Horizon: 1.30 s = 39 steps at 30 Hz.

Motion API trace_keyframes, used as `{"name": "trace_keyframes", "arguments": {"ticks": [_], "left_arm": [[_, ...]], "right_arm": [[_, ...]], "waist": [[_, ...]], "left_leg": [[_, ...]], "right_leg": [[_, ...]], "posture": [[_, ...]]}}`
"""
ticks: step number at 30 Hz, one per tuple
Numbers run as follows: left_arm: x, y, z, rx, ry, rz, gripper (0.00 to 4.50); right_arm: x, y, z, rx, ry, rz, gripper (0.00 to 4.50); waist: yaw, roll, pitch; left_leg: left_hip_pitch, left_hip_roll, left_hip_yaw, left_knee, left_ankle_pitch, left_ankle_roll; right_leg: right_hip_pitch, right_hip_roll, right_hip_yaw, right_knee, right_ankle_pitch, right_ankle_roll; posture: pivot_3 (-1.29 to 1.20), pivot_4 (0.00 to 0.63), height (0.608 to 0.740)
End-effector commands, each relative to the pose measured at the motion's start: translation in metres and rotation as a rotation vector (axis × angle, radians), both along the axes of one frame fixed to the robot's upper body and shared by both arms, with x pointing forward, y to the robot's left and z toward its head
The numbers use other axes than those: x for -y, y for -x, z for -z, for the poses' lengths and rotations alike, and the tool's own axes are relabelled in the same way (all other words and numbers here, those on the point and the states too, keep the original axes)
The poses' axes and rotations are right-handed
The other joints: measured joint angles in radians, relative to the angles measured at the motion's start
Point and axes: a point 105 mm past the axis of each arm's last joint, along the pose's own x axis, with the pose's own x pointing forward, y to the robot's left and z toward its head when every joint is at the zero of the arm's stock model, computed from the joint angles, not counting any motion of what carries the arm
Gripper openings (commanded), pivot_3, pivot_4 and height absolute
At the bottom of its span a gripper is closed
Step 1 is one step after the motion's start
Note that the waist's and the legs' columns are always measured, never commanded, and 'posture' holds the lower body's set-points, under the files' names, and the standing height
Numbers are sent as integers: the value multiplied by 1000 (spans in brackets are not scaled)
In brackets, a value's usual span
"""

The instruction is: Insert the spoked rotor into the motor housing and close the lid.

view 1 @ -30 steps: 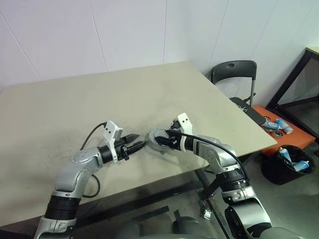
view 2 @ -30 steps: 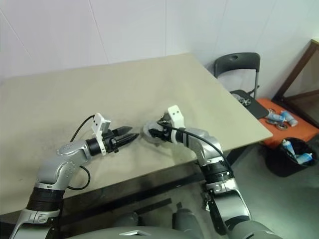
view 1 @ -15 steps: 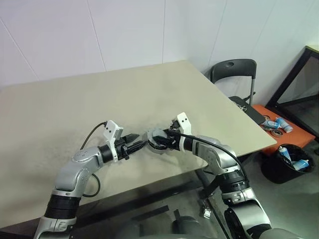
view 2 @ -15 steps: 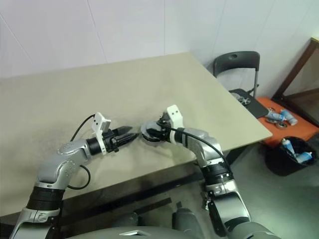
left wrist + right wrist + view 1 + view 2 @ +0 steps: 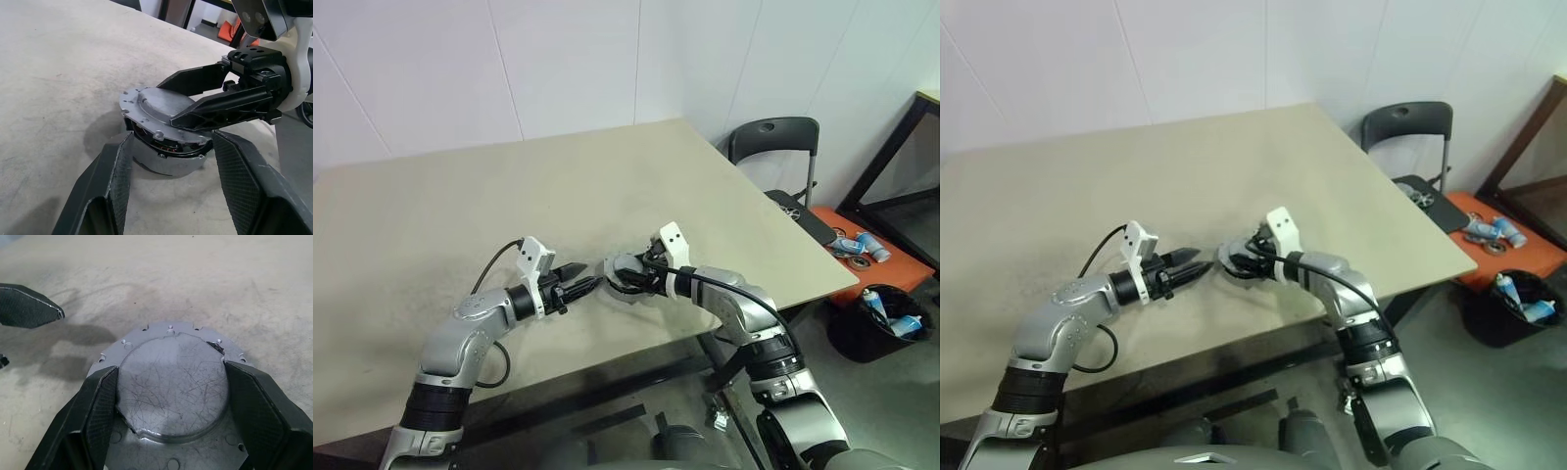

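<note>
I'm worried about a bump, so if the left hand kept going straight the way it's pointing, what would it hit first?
Most likely the motor housing, which sits just ahead of the open fingers of the left hand, with the lid tilted on top in the right hand. Depth is hard to judge.

No readable text, label, brand, number or sign is found on any surface that is seen in these views.

Lid (image 5: 161,113) tilted atop motor housing (image 5: 168,157) on table (image 5: 460,215), between both pincers.
</note>
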Motion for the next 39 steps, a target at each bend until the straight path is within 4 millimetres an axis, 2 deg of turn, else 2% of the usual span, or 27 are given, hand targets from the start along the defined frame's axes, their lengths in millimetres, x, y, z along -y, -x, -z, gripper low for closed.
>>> {"name": "trace_keyframes", "arguments": {"ticks": [1, 5, 10, 16, 22, 29, 32, 39], "left_arm": [[2, -2, -11, 49, 3, 14, 2701], [1, -1, -9, 46, 3, 13, 2701], [1, -1, -8, 43, 7, 14, 2701], [2, -1, -8, 42, 7, 13, 2701], [2, -2, -8, 45, 7, 11, 2701], [1, -3, -9, 48, 6, 9, 2701], [0, -4, -9, 50, 7, 8, 2701], [0, -4, -8, 46, 7, 7, 2701]], "right_arm": [[8, -7, -8, 40, 24, -3, 3107], [9, -9, -4, 62, 63, -12, 3107], [6, -5, 8, 64, 101, -31, 3107], [1, 3, 12, 67, 114, -69, 3107], [14, -1, 1, 44, 80, -70, 3107], [5, 10, -16, 70, 54, -186, 3107], [1, 14, -14, 74, 66, -197, 3107], [2, 3, -12, 84, 50, -86, 3107]], "waist": [[1, 0, 0], [0, 0, 0], [-1, 0, 0], [-1, 0, 0], [2, 0, 0], [3, 0, 0], [1, 0, 0], [-2, 0, 0]], "left_leg": [[0, 0, 0, 0, 0, 0], [0, 0, 0, 0, 0, 0], [0, 0, 0, 0, 0, 0], [1, 0, 0, 1, 0, 0], [1, 0, 0, 1, 0, 0], [1, -1, 0, 1, 0, 0], [1, -1, 0, 0, 0, 0], [1, 0, 0, 0, 0, 0]], "right_leg": [[0, 0, 0, 0, 0, 0], [0, 0, 0, 0, 0, 0], [0, 0, 0, 0, 0, 0], [1, 0, 0, 0, 0, 0], [2, 0, 0, 0, 0, 0], [1, -1, 0, -1, 0, 0], [1, 0, 0, -1, 0, 0], [1, 1, 0, 0, 0, 1]], "posture": [[0, 0, 740], [0, 0, 740], [0, 0, 740], [0, 0, 740], [0, 0, 740], [0, 0, 740], [0, 0, 740], [0, 0, 740]]}}
